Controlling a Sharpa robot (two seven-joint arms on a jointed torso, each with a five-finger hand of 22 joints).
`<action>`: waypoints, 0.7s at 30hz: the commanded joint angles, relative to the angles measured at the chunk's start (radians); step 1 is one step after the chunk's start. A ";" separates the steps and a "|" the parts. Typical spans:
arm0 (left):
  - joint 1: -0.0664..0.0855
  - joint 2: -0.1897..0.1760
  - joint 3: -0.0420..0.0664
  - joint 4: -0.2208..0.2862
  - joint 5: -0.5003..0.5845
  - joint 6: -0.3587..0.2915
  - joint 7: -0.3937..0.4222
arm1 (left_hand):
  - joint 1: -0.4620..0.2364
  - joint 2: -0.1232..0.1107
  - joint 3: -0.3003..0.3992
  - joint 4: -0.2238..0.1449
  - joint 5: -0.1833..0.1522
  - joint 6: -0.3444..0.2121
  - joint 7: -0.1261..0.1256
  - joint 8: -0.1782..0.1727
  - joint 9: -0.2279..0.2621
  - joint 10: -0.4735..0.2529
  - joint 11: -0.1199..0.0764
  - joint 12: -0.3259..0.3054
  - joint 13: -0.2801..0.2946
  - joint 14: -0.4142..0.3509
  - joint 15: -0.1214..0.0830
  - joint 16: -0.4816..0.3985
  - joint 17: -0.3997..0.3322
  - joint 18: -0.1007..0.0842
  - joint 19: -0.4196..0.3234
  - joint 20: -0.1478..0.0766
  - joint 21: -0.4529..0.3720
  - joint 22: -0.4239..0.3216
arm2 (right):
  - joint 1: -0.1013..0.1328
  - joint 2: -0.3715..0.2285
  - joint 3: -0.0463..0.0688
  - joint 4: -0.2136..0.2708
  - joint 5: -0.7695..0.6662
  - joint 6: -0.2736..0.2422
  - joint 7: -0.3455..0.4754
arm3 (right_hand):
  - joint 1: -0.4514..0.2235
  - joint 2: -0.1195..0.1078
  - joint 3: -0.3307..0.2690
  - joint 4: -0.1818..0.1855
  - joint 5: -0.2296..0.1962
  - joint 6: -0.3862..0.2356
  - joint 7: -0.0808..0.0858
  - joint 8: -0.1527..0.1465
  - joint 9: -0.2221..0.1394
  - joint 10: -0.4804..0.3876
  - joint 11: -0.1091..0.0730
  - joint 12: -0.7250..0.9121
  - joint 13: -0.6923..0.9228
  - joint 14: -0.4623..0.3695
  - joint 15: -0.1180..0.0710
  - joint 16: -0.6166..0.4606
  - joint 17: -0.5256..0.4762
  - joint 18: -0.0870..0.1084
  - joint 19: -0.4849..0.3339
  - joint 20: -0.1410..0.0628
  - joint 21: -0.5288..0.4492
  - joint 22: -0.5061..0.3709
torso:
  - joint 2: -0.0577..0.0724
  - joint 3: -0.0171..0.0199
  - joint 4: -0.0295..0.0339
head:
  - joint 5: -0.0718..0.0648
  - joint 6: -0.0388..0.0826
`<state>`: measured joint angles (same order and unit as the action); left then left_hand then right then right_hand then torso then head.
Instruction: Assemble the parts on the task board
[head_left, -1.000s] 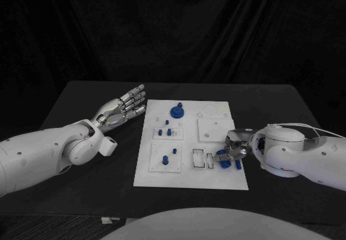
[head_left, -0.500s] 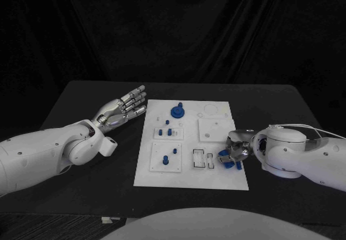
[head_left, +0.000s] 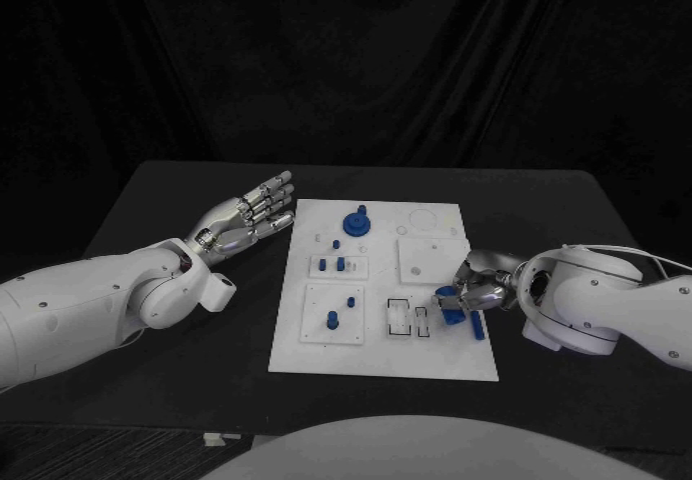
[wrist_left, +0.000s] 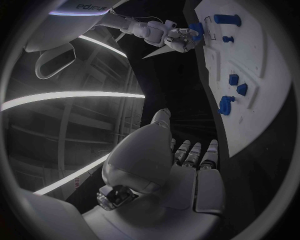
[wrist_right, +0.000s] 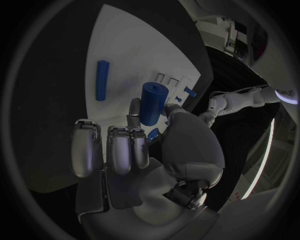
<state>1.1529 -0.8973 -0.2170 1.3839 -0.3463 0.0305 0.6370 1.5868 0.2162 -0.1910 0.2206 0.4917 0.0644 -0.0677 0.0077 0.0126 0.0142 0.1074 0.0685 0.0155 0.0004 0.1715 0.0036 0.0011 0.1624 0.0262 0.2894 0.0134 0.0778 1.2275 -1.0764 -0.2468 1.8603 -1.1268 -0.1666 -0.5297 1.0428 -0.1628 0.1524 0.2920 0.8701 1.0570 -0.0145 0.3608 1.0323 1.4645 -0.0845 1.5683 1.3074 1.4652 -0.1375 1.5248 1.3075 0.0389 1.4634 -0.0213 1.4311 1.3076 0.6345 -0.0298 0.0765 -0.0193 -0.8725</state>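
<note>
My right hand (head_left: 476, 293) sits over the right edge of the white board (head_left: 384, 355), near its front half, and it holds a thick blue cylinder (wrist_right: 152, 104) pinched between the thumb and a finger. In my right wrist view the cylinder stands upright out of my grip, with my other fingers (wrist_right: 119, 150) lined up side by side next to it. A thinner blue rod (wrist_right: 101, 80) lies flat on the board beyond my fingers, apart from them; from my head camera it shows just beside the hand, close to the board's right edge (head_left: 476, 326).

My left hand (head_left: 248, 216) is off the board, above the black table (head_left: 173, 190) just beside the board's left edge toward the far end. It holds nothing, the fingers stretched out and slightly spread, pointing away from me.

On the board itself, a large blue knob (head_left: 355, 221) stands near the far end. Small blue pegs (head_left: 332, 265) sit in a raised oblong plate at the middle left, and another blue peg (head_left: 330, 321) stands in the plate nearer to me. Two narrow rectangular slots (head_left: 408, 319) lie between that plate and my right hand.
</note>
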 joint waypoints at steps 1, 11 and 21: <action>-0.002 0.005 0.001 0.000 0.006 0.009 0.010 | 0.003 0.007 0.002 -0.004 0.004 0.000 0.005 0.007 0.001 -0.001 0.008 0.004 0.001 0.000 0.004 -0.004 -0.001 0.015 0.005 -0.001 0.005 0.001 | 0.009 0.004 -0.001 0.012 0.228 -0.083 -0.002 | 0.026 0.039 0.119 -0.113 -0.018 -0.010 0.000 -0.006 0.018 0.106 0.000 0.003 0.263 0.082 0.000 -0.008 0.134 -0.002 0.043 -0.004 -0.005 0.214 | -0.001 -0.0008 0.0011 | 0.000 0.000; -0.002 0.007 0.001 -0.001 0.006 0.012 0.008 | 0.003 0.008 0.003 -0.004 0.005 0.001 0.007 0.007 0.001 -0.001 0.008 0.004 0.001 0.000 0.004 -0.004 -0.001 0.015 0.005 -0.001 0.005 0.001 | 0.006 0.060 -0.001 -0.012 0.308 -0.063 -0.015 | -0.045 0.057 0.090 -0.084 -0.265 -0.059 0.024 -0.026 0.032 0.106 0.022 0.003 0.263 0.080 0.018 -0.014 0.119 0.002 0.035 0.012 -0.023 0.208 | 0.001 -0.0013 -0.0012 | 0.007 0.000; -0.002 0.011 0.001 -0.003 0.006 0.015 0.007 | 0.003 0.008 0.003 -0.005 0.005 0.002 0.009 0.007 0.001 -0.001 0.009 0.004 0.001 0.000 0.004 -0.004 -0.001 0.015 0.005 -0.001 0.005 0.001 | -0.008 0.106 -0.001 -0.037 0.310 -0.044 -0.024 | -0.049 0.064 0.082 -0.082 -0.299 -0.074 0.029 -0.022 0.039 0.106 0.026 0.003 0.263 0.079 0.022 -0.016 0.113 0.005 0.029 0.017 -0.035 0.204 | 0.003 0.0002 0.0012 | 0.003 0.000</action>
<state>1.1524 -0.8891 -0.2170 1.3793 -0.3463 0.0343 0.6341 1.5868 0.2162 -0.1911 0.2206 0.4917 0.0644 -0.0677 0.0077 0.0124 0.0142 0.1074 0.0685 0.0155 0.0004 0.1716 0.0036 0.0017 0.1624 0.0261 0.2893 0.0134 0.0778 1.2227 -0.9732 -0.2480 1.8264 -0.8356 -0.2148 -0.5347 1.0029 -0.0963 0.1951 0.2543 0.5758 0.9882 0.0144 0.3346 1.0675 1.4665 -0.0656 1.5683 1.3074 1.4666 -0.1244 1.5145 1.3075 0.0391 1.4651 -0.0123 1.3988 1.3074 0.6365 -0.0313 0.0787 -0.0168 -0.8725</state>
